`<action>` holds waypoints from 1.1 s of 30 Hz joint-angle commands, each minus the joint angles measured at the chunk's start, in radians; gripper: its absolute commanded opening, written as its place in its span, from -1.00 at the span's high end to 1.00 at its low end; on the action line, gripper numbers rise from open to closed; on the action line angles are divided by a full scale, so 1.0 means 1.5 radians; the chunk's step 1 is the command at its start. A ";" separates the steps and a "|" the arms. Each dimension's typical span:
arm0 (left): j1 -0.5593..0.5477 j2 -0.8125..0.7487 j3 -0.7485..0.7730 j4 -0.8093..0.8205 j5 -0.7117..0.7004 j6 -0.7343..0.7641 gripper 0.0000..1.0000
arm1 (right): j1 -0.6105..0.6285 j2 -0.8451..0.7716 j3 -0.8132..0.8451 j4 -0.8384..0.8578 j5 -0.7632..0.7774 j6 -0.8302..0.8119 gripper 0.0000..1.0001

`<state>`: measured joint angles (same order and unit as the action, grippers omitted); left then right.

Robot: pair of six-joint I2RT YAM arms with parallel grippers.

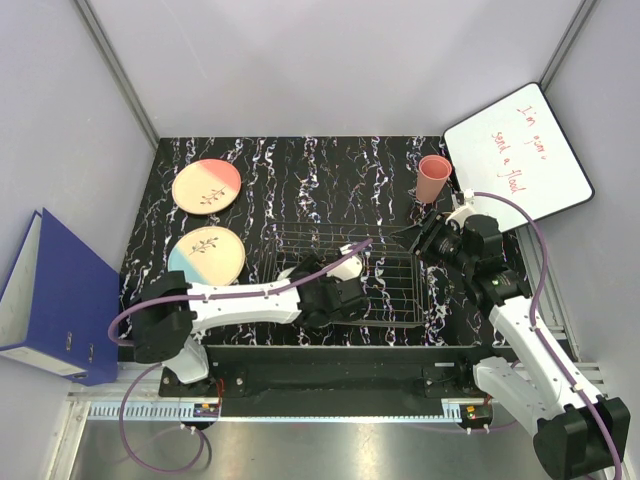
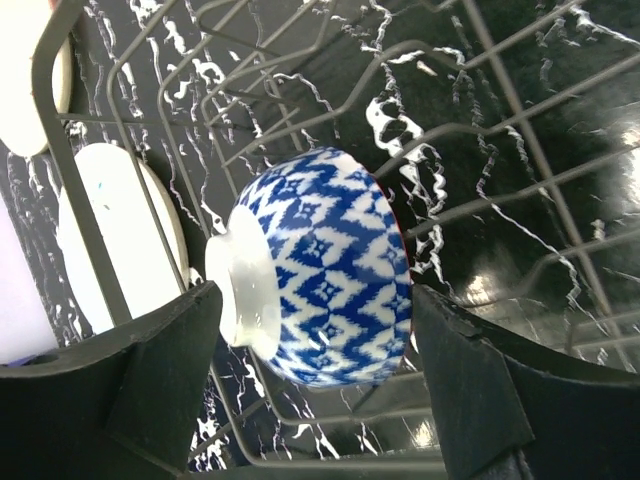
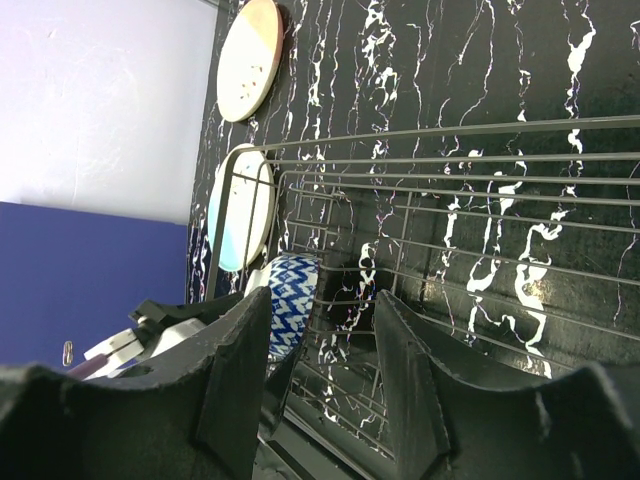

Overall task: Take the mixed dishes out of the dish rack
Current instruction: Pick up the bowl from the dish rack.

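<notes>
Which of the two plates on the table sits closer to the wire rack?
The light blue and cream plate, just left of the dish rack. The pink and cream plate lies farther back, away from it.

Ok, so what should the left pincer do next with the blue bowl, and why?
Probably squeeze shut on the blue-and-white patterned bowl. The left pincer has its fingers on either side of it, very close, though I cannot tell if they grip yet. The bowl lies on its side in the dish rack, so it needs a firm hold before lifting.
</notes>
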<state>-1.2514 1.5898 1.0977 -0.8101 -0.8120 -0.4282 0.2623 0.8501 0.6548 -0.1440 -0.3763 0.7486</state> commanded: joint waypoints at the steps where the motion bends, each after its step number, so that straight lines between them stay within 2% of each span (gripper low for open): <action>1: 0.006 0.025 -0.016 -0.006 -0.039 -0.012 -0.57 | 0.007 -0.002 -0.001 0.029 0.003 -0.007 -0.08; 8: 0.008 0.014 -0.016 -0.007 -0.045 -0.019 -0.47 | 0.006 -0.004 -0.002 0.029 0.003 -0.005 -0.08; 13: 0.007 -0.005 -0.004 -0.020 -0.057 -0.020 -0.33 | 0.006 -0.006 -0.006 0.030 0.004 -0.004 -0.08; 19: 0.008 -0.032 0.028 -0.045 -0.070 -0.016 0.05 | 0.007 -0.005 -0.007 0.031 0.005 -0.004 -0.08; 25: 0.008 -0.044 0.060 -0.066 -0.087 -0.009 0.26 | 0.006 -0.003 -0.010 0.033 0.006 -0.001 -0.08; 33: 0.007 -0.057 0.101 -0.081 -0.111 0.001 0.66 | 0.006 -0.004 -0.011 0.035 0.006 -0.001 -0.08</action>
<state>-1.2430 1.5635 1.1744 -0.9241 -0.8833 -0.4473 0.2623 0.8501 0.6418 -0.1383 -0.3759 0.7490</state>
